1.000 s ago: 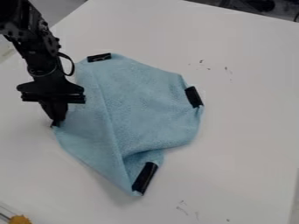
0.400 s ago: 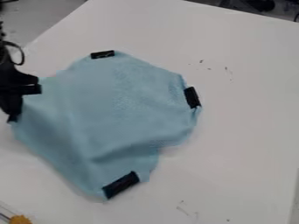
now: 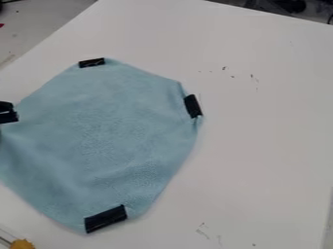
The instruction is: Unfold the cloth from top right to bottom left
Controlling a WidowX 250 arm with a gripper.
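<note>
Item, changes: I stand farther out toward the view's left edge than in the earlier frame; the cloth [image 3: 104,126] has slid leftward with its bands, and the notch in its lower right edge has smoothed out.

Item, my jaws: whether spread, pressed together or pinching cloth, I cannot tell. The gripper [image 3: 9,115] is at the left edge, over the cloth's left side.

Item, the cloth: light blue, spread broadly over the left half of the white table [image 3: 273,121], soft ripples running from my side. Judged nearly unfolded.

Item, its bands, black: upper band [image 3: 92,62] at the top; right band [image 3: 193,106], beside a small pucker; lower band [image 3: 105,219], slanting.

Item, handling advised: pull no farther, since the far side travels too and more pull would likely drag the whole piece. Bring the corner down low, slacken gently, let go fully, then rise straight up lest I catch the weave and refold it.

Item, near the bottom left corner: a small orange-yellow knob [image 3: 22,244].
</note>
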